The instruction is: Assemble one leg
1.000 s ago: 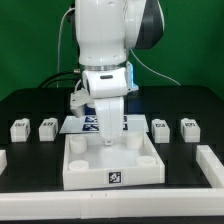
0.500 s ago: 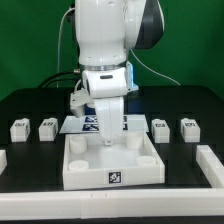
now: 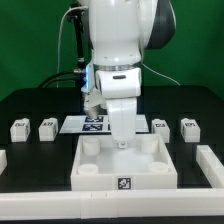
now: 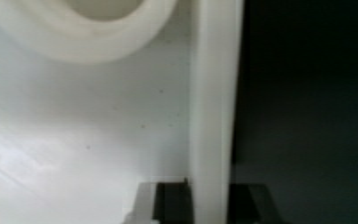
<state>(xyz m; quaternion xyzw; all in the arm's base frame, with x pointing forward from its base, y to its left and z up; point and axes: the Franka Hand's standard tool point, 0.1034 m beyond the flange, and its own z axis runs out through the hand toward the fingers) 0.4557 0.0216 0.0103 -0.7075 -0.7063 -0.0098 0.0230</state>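
**Claw on tray wall, all legs loose on worktop**

Claw [image 3: 121, 140] sits at the far wall of the tray [image 3: 100, 180] and pinches it. Wrist view shows the tray wall [image 4: 211, 110] running btw both fingers [image 4: 169, 203], pads against it, no gap seen. So the claw is busy w/ the tray, not a leg.

Nearest leg [image 3: 161, 126] stands on the worktop [image 3: 40, 150] beside the claw, twd the exterior view's right, apart from the tray. A second leg [image 3: 188, 126] is just beyond it. A third leg [image 3: 46, 128] and a fourth leg [image 3: 18, 128] lie on the claw's other side, further off. Each is a stubby block, tag face up; long axis can't be told at this res.

Tray sockets [image 3: 152, 147] in view hold nothing, incl. the socket [image 4: 105, 20] close to the claw.

Judgement: the claw must let go, lift and shift sideways twd the nearest leg before any grasp.
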